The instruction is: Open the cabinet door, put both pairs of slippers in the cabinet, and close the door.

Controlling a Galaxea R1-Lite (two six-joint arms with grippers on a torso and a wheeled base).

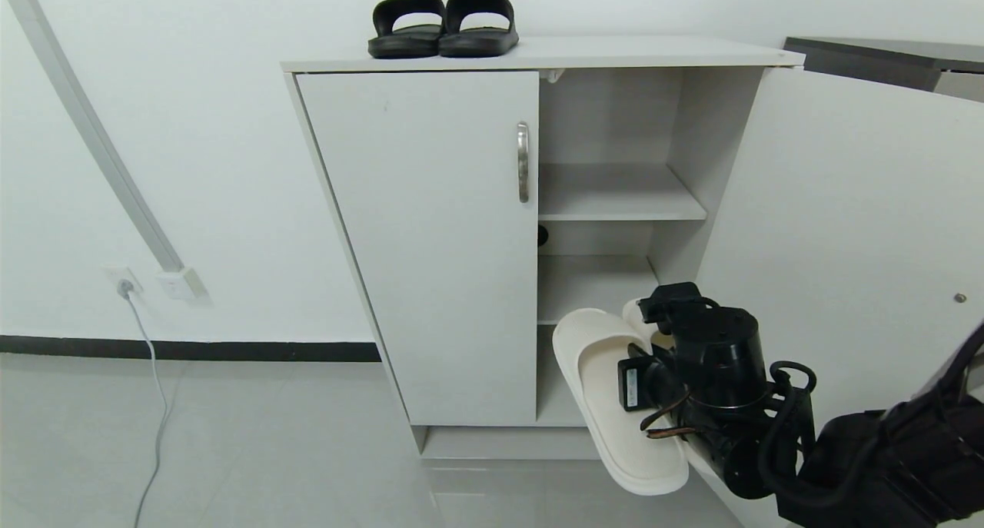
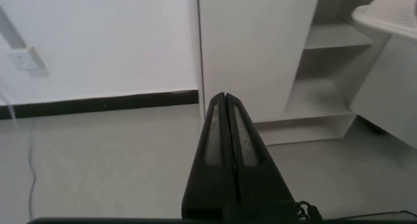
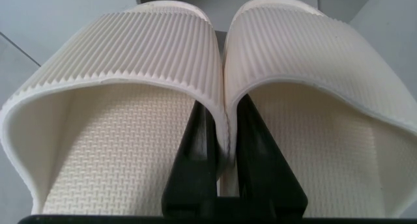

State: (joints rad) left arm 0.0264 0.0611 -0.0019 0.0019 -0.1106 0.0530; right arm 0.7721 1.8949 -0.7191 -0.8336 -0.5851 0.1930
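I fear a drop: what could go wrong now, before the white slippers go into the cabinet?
The right gripper pinches only the inner edges of the white slippers, so one might slip free. They hang tilted and could catch the edge of the closed left door.

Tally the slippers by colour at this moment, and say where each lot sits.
black slippers: 2, on top of the cabinet
white slippers: 2, pinched together in the right gripper, in front of the cabinet's open side
Total: 4
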